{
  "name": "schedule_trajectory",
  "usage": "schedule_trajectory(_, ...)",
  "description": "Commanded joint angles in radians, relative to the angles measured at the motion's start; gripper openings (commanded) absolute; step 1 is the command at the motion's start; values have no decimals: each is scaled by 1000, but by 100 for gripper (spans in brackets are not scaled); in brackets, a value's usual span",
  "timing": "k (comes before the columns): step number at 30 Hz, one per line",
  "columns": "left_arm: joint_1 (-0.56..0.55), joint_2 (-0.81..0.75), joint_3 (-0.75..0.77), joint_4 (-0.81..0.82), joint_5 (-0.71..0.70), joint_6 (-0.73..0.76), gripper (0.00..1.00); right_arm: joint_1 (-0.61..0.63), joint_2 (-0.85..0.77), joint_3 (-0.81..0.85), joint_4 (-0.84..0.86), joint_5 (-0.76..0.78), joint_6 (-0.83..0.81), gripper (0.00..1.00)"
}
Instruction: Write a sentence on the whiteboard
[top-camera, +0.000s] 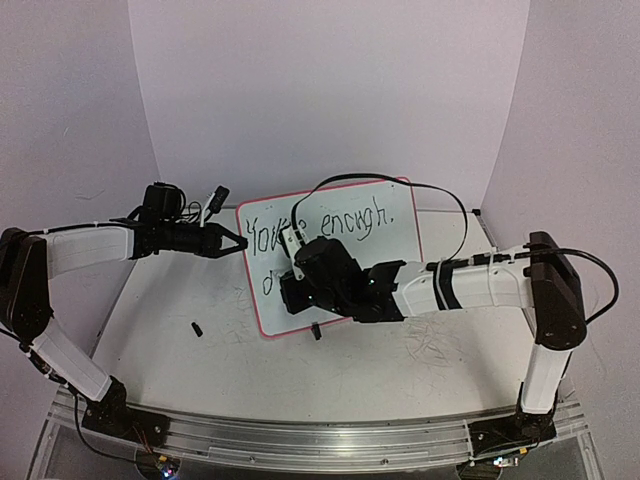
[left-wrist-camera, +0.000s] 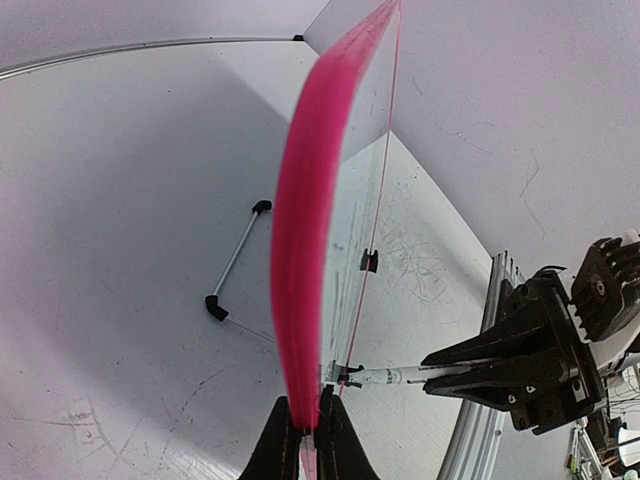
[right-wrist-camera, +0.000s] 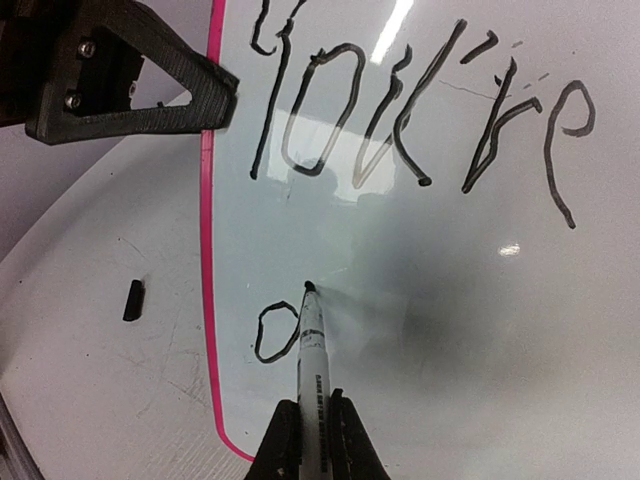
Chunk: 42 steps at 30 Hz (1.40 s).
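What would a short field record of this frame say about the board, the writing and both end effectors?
left end effector: shut on the whiteboard at its left rim
right end effector: shut on the marker, tip touching the whiteboard
sentence: top line "You're enough." written; second line only begun, one round letter

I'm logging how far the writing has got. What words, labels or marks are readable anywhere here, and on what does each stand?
"You're enough." - black marker, top line of the whiteboard.
A single loop, like "o" or an unfinished "a" - second line, beside the marker tip.
Print on the marker's barrel - too small to read.
No other text can be made out.
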Motion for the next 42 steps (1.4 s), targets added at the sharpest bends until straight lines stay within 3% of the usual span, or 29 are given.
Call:
schedule_trajectory(1, -19, -6, 28, 6, 36, 34, 0, -28, -8, 2, 8, 33, 13, 0)
schedule_trajectory(21, -18, -9, 27, 4, 32, 35, 0, 5, -54, -124, -31, -36, 16, 0)
schedule_trajectory(26, -18, -8, 26, 3, 28, 37, 0, 5, -132, -154, -40, 13, 22, 0)
schedule_trajectory(30, -18, -8, 28, 2, 27, 37, 0, 4, -202, -178, 46, -27, -2, 0)
schedule_trajectory(42, -19, -6, 28, 0, 23, 38, 0, 2, -77, -31, 58, 52, -26, 0)
